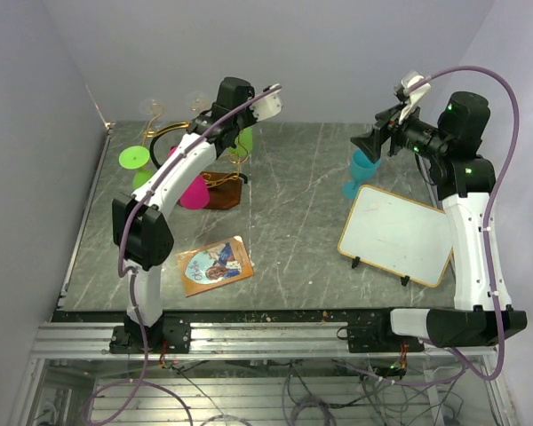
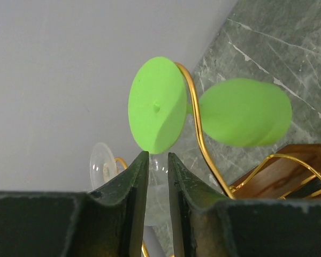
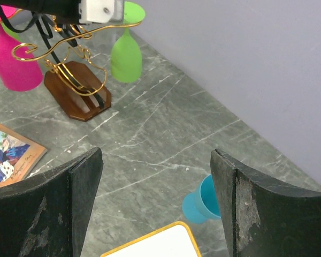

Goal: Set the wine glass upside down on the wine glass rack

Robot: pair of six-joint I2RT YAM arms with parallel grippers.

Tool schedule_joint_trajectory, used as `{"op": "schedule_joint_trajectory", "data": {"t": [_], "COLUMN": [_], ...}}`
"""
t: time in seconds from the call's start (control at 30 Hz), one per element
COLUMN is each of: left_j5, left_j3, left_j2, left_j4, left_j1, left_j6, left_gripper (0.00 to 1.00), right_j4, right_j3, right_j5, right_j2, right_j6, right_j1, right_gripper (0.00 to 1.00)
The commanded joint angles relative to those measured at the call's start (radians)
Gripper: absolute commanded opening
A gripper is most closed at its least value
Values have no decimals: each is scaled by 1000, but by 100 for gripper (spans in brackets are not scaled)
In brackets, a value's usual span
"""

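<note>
The wine glass rack [image 1: 224,193] stands at the back left, gold wire on a brown base; it also shows in the right wrist view [image 3: 77,96]. A green wine glass [image 2: 245,119] hangs upside down on its wire arm [image 2: 198,123], foot [image 2: 157,104] towards me. My left gripper [image 2: 158,154] sits just behind that foot, jaws a narrow gap apart with nothing between them. A blue wine glass [image 1: 360,169] sits on the table, and my right gripper [image 3: 155,152] hovers wide open above it [image 3: 203,201].
A pink glass [image 1: 194,191] and another green glass [image 1: 133,158] hang on the rack, with clear glasses [image 2: 102,166] behind. A photo card [image 1: 215,264] lies front left. A white yellow-edged board [image 1: 398,232] lies at the right. The back wall is close behind the rack.
</note>
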State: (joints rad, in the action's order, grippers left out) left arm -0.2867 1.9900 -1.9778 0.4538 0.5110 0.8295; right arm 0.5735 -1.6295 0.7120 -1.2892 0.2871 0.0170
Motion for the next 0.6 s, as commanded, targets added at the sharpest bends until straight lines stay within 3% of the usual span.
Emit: {"op": "schedule_joint_trajectory", "data": {"t": [0.0, 0.33, 0.57], "left_j5": [22, 53, 82], "left_j3": [-19, -63, -165], "left_j2": [78, 195, 389], "left_j4": [21, 110, 162], "left_j1": [-6, -6, -6], "left_j6": [-14, -55, -137], "left_gripper": [32, 38, 62], "right_j4": [-36, -61, 6], "right_j3": [31, 104, 141], "right_j5": [4, -76, -225], "right_j2": [36, 95, 128], "right_j6": [-10, 2, 63], "right_j1": [-15, -20, -19], "right_gripper": [81, 83, 84]}}
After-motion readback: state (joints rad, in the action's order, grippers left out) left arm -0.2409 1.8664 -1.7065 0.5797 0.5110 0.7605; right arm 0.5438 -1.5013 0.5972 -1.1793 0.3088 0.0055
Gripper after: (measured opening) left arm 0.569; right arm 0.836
